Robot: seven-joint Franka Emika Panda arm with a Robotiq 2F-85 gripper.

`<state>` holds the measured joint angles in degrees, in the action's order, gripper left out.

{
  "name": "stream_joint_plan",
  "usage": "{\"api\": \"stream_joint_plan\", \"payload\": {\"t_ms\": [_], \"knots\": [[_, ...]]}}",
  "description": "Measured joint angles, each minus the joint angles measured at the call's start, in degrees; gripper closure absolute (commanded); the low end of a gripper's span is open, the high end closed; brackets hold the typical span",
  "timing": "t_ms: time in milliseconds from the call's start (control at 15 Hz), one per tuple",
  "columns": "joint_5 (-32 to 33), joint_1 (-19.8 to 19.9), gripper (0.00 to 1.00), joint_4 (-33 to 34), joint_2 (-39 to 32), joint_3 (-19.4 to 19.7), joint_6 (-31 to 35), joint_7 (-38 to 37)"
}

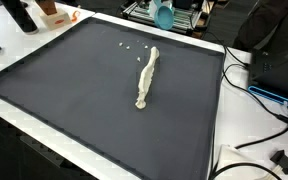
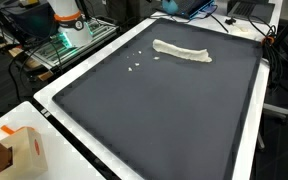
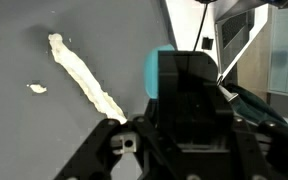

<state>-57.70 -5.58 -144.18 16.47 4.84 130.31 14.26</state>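
A long twisted white strip of dough or modelling clay lies on a dark mat; it shows in both exterior views. A few small white crumbs lie near one end of it. In the wrist view, my gripper's black body with a teal part fills the lower right. The strip runs diagonally on the mat to its left, not touching it. The fingertips are hidden, so I cannot tell if the jaws are open. In an exterior view the teal part sits at the mat's far edge, away from the strip.
The mat lies on a white table top. An orange and white box stands at one corner. A wire rack with an orange and white object is beside the table. Cables and a black object lie off the mat's edge.
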Motion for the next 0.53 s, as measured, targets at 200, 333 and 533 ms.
{"api": "stream_joint_plan", "payload": {"t_ms": [200, 333, 533], "knots": [[-6.35, 0.54, 0.75, 0.08, -2.96, -0.08, 0.27, 2.81], [-10.08, 1.12, 0.75, 0.15, -4.58, -0.13, 0.28, 5.13], [-14.93, 2.1, 0.75, 0.21, -6.65, -0.27, 0.28, 8.66]]}}
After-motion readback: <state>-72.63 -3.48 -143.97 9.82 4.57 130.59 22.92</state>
